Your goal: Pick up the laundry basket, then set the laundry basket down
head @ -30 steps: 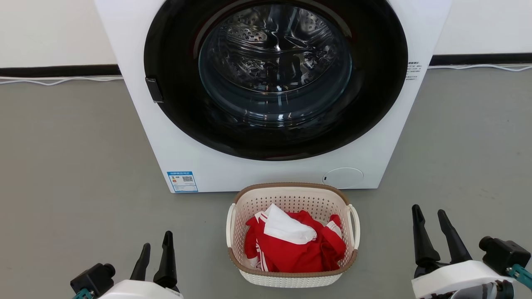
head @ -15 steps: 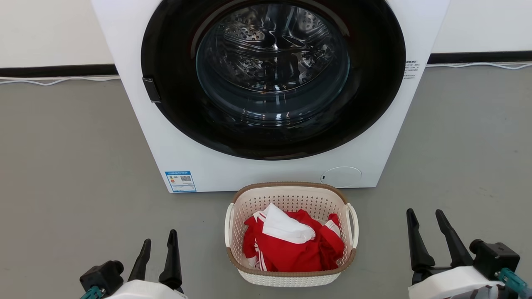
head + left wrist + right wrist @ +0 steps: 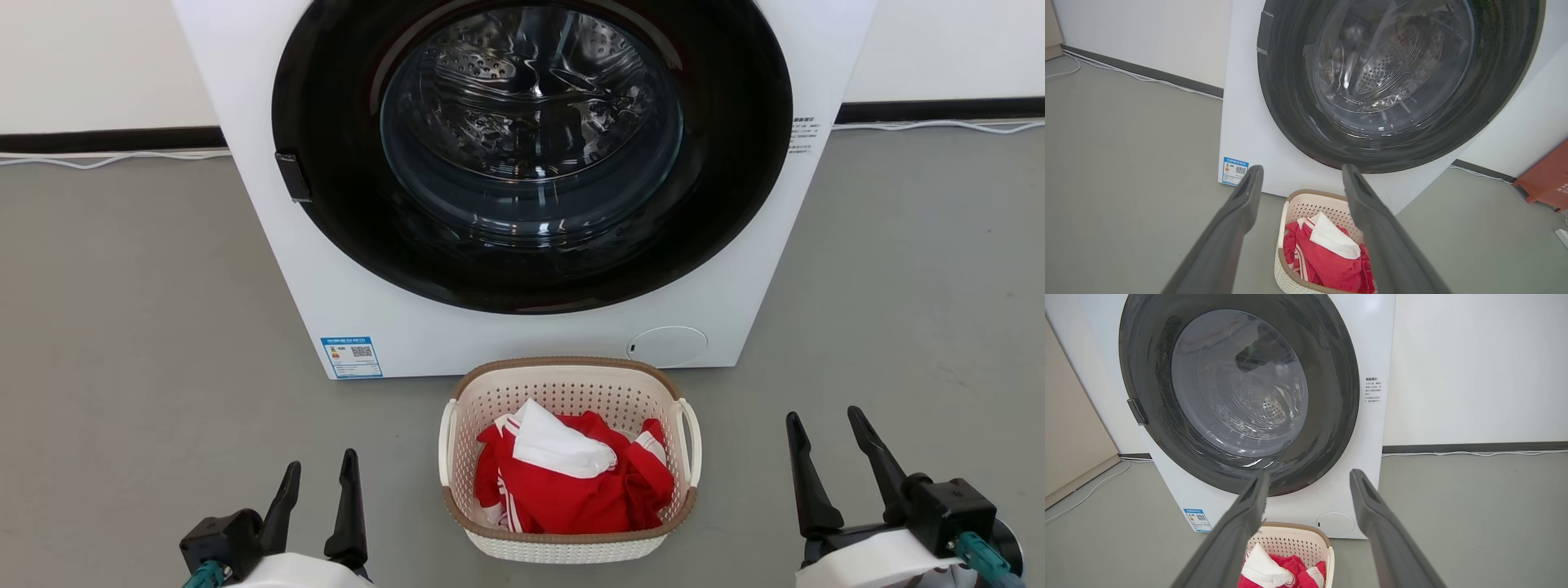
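The laundry basket (image 3: 571,394) stands on the grey floor (image 3: 147,327), just in front of the white washing machine (image 3: 457,343) and a little to the right of the middle of its front. The far rim of the basket is close to the machine's lower edge, near a round cover (image 3: 668,346); I cannot tell if they touch. Inside the basket lies a red garment (image 3: 575,502) with white stripes, and a white cloth (image 3: 559,445) lies on top of it. The two white handles are free.

The left jaws are fully open and hold nothing. Their dark fingers (image 3: 349,514) point toward the machine and are apart from the basket's left side. The right jaws are open just as wide and are also empty. Their fingers (image 3: 804,482) are apart from the basket's right side.

The machine's round door (image 3: 531,122) is closed. A blue label (image 3: 351,357) sits at the lower left corner of the machine's front.
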